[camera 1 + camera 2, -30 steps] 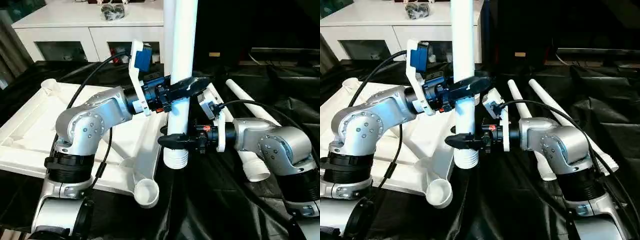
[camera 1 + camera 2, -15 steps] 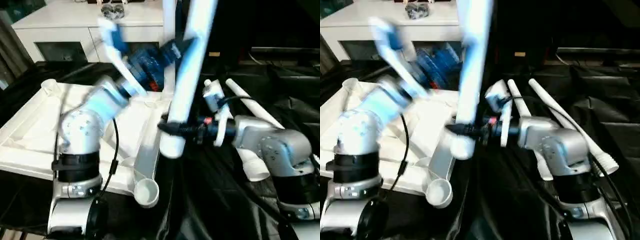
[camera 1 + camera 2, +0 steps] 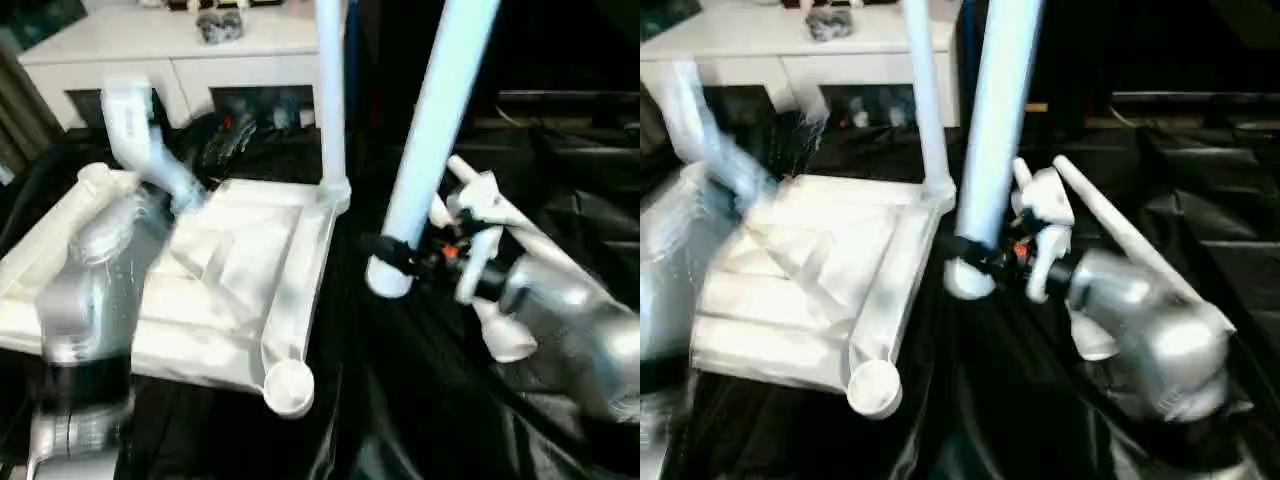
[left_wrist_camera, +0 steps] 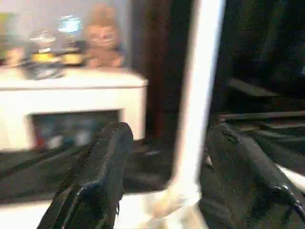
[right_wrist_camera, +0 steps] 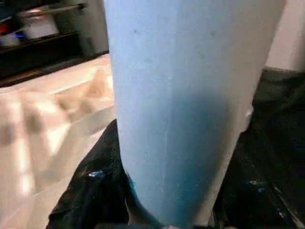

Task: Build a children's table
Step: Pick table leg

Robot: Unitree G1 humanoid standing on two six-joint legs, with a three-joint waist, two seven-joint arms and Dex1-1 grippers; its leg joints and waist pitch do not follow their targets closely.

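The right jaws are clenching a white leg [image 3: 435,130] near its lower end, holding it tilted in the air just off the right edge of the upturned tabletop [image 3: 240,270], which is lying on the black-draped desk [image 3: 420,400]. The left jaws are hanging released over the tabletop's far side. To seat this leg well, I'd say it wants bringing upright over the empty near-right socket [image 3: 288,386] before pressing down; the far-right socket is already carrying an upright leg [image 3: 330,90], and spare legs [image 3: 1110,225] are lying beyond the right edge.
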